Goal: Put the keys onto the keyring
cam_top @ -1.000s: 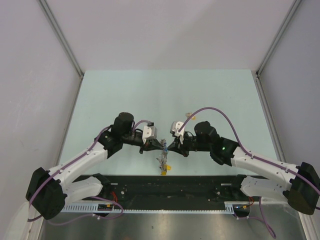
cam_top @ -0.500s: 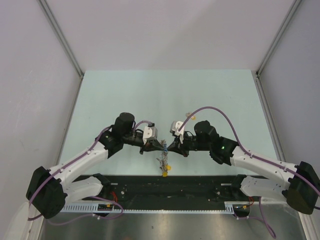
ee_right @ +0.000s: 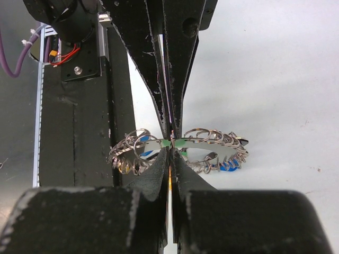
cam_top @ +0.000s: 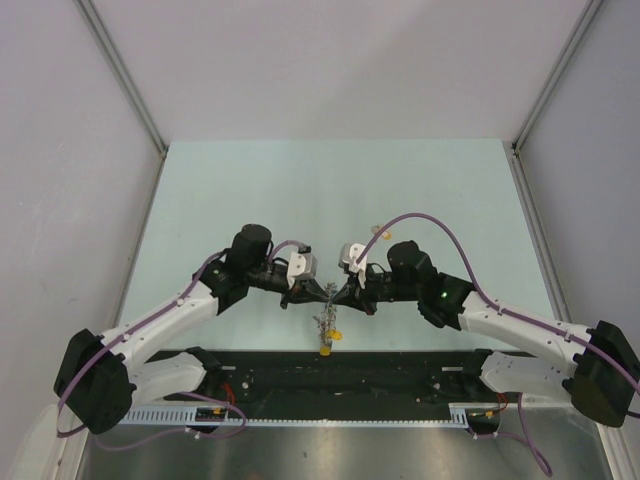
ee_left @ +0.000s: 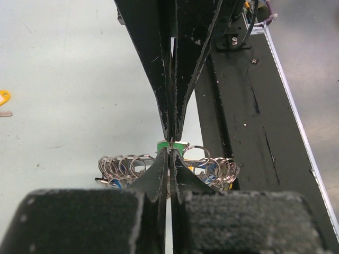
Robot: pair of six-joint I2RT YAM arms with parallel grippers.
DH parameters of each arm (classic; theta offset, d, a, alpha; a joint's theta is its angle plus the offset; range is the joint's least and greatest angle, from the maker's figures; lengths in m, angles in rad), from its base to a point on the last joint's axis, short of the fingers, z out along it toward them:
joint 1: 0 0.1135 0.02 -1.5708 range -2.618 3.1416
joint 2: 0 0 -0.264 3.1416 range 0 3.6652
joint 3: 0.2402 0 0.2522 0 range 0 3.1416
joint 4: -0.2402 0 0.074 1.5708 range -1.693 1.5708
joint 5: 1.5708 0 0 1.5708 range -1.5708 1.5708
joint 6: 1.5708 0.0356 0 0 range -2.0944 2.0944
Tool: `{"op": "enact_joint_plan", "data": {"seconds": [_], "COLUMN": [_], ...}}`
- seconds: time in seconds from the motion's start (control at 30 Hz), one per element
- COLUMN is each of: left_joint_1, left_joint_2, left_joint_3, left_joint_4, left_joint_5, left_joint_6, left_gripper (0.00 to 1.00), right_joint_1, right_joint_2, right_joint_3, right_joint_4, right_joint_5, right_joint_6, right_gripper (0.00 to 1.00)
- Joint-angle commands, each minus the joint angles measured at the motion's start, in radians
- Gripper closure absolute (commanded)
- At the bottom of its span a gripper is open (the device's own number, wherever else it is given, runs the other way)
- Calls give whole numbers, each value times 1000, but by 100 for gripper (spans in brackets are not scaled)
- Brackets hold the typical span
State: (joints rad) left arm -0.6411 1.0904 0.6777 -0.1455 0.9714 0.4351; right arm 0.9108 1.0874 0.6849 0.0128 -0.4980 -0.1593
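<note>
Centrally, above the near part of your pale desk, the left arm and right arm met tip to tip. Your left end effector and right end effector both had their jaws pressed together, pinching where the green key sat against the keyring. You couldn't tell which one gripped which. The keyring hung between the tips. The yellow-orange key lay alone on the desk, farther off to the right.
</note>
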Motion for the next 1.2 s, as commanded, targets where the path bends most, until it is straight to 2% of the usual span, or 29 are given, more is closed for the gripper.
{"op": "enact_joint_plan", "data": {"seconds": [0.0,0.33,0.53,0.8,1.17], "left_joint_1": [-17,-17,-17,-17,-17], "left_joint_2": [-6,-56,-130,-221,-325], "left_joint_3": [49,30,-26,-110,-240], "left_joint_4": [50,101,141,262,489], "left_joint_5": [44,-154,-249,-313,-379], "left_joint_6": [-18,-246,-370,-516,-696], "left_gripper": [100,99,99,100,100], "right_joint_1": [16,97,134,160,177], "right_joint_2": [-7,-61,-73,-95,-66], "right_joint_3": [27,24,18,-4,-8], "right_joint_4": [98,26,30,55,81], "right_joint_5": [-10,231,306,357,319], "right_joint_6": [-28,-100,-112,-112,-103], "right_gripper": [100,100,100,100,100]}}
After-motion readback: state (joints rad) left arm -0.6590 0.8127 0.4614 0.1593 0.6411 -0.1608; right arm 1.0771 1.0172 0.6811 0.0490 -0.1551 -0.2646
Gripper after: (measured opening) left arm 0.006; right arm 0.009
